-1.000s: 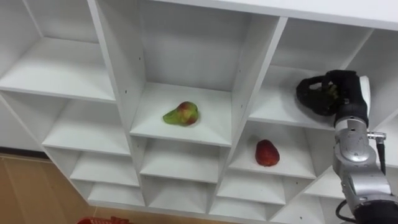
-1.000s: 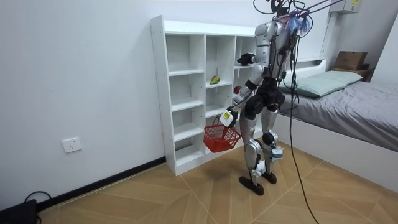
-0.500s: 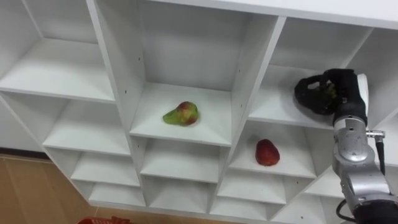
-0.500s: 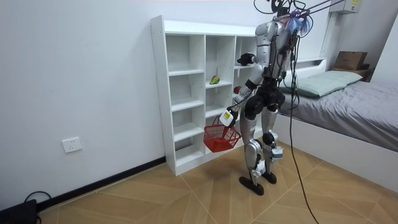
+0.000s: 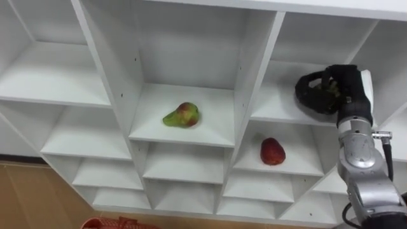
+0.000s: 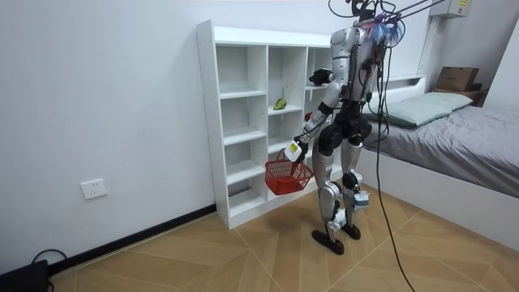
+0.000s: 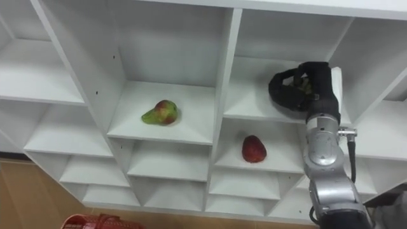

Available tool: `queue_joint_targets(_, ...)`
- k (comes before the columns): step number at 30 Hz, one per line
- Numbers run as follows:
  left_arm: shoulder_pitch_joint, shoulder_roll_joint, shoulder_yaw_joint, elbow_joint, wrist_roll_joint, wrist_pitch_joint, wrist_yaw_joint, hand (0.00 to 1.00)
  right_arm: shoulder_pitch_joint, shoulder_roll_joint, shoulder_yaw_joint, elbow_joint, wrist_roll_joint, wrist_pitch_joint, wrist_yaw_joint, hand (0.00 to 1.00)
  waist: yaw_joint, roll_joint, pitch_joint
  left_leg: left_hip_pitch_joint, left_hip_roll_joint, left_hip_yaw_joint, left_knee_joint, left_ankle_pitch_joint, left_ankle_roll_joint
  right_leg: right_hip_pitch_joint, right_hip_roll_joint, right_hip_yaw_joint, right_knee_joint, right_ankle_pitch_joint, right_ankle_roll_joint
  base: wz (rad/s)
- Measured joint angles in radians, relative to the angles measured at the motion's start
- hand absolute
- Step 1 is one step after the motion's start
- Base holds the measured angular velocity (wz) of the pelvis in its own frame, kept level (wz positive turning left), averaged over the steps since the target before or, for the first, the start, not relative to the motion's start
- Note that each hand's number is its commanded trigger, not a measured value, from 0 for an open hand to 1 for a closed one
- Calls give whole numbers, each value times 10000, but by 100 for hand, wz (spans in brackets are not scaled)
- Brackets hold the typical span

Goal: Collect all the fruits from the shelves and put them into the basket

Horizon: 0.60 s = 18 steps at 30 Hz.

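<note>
1. The red basket (image 6: 283,176) hangs low in front of the robot from the left robot hand (image 6: 297,149), whose fingers are closed round its handle. In the eye views its rim shows at the bottom edge, far below and to the left of the right robot hand (image 5: 344,86).
2. The robot stands upright on the wooden floor (image 6: 243,251), facing the white shelf unit (image 5: 245,95), with the bed (image 6: 454,130) behind it.
3. The right robot hand is raised into the upper right compartment, just above that compartment's board.
4. Its fingers are curled tight round a small greenish thing (image 5: 331,93). Most of that thing is hidden by the fingers, so I cannot tell what it is.
5. A red fruit (image 5: 272,151) lies on the board of the compartment directly under the right robot hand's, below it and slightly to its left, well apart from it.
6. A green and red pear (image 5: 182,116) lies on its side in the middle column. That is one compartment to the left of the right robot hand and a little lower, with the upright divider between them.
7. Farther off, a wall socket (image 6: 95,189) sits low on the white wall, at the room view's left.
</note>
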Motion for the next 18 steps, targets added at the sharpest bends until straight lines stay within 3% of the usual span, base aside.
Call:
queue_joint_targets(6, -16, -41, 0, -55, 3, -9, 26, 100, 773, 119, 324, -1239, -69, 50, 425, 100, -188, 147, -54, 19, 0, -18, -5, -1, -1, 3, -1, 12, 9, 1, -1, 0)
queue_joint_targets(9, -14, -82, -5, -42, -5, -8, 53, 100, 869, 119, 345, -1551, -108, 183, 601, 100, -213, 190, -35, 27, 1, -22, -3, -1, -1, -3, -1, 14, 27, 3, -5, 0)
queue_joint_targets(15, -9, -353, -15, -55, -5, -13, 46, 100, 881, 135, 350, -2451, -1030, 267, 866, 100, -316, 161, -31, 14, -6, 3, 5, 0, -1, -11, 3, 101, 26, 3, -6, 0)
queue_joint_targets(18, -9, -356, -9, -54, -5, -72, 43, 100, 1010, 143, 354, -2975, -1215, 260, 1007, 100, -286, 132, -36, 25, -2, 33, 4, 0, -1, -10, 11, 130, 12, 4, -7, 0)
